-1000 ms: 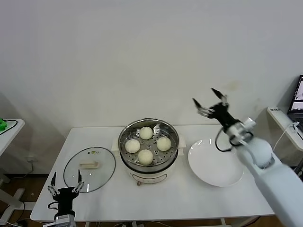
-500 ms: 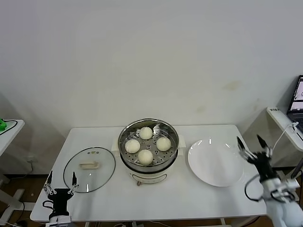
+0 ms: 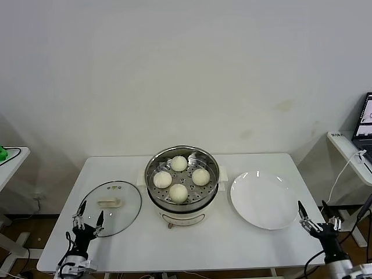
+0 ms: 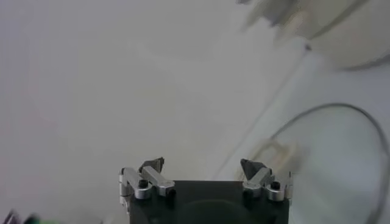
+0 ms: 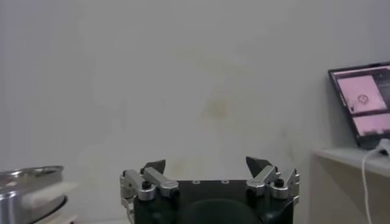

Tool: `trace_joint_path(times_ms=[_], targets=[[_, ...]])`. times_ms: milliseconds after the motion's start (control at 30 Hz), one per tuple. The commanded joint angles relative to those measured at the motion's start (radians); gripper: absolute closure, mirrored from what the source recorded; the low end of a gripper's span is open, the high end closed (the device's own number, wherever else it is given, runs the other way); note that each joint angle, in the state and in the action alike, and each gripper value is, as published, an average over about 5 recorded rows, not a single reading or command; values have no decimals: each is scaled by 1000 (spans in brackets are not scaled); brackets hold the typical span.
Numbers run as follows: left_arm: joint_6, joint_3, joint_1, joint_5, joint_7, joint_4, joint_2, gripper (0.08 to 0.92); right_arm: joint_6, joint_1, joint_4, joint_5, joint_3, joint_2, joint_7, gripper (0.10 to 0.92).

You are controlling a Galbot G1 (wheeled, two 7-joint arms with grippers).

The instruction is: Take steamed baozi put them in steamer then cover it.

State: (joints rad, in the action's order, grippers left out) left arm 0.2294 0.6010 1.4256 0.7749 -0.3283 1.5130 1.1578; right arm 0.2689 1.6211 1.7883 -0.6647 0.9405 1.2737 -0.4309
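The steamer stands at the table's middle with several steamed baozi on its perforated tray. It shows again in the right wrist view as the steel steamer. The glass cover lies flat on the table to the steamer's left, its cream handle up, and appears in the left wrist view as the cover. My left gripper is open and empty at the cover's near edge. My right gripper is open and empty low off the table's front right corner. Its jaws stand wide apart.
A flat white plate lies right of the steamer. A side shelf with a laptop and cable stands at the far right. Another small table with a green object is at the far left.
My right arm has swung down from high above the plate to the table's front right corner. The left gripper has shifted slightly right toward the cover. Both stayed open.
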Motion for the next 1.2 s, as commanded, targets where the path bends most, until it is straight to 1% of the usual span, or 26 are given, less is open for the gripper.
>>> trace_joint_path(times_ms=[33,300,667,1200], targets=[[-6,-31,-125,155,37,-131,-83,177,20,67,53,-13,14,52,-33,203],[-9,-55,-182,166,48,-177,-102,177,34,84,73,-19,10,65,-28,203],[-12,-89,-236,189,54,-224,-97,177,39,97,93,-31,14,71,-23,203],[-23,-132,-312,202,62,-273,-95,177,43,88,80,-37,12,79,-19,203]])
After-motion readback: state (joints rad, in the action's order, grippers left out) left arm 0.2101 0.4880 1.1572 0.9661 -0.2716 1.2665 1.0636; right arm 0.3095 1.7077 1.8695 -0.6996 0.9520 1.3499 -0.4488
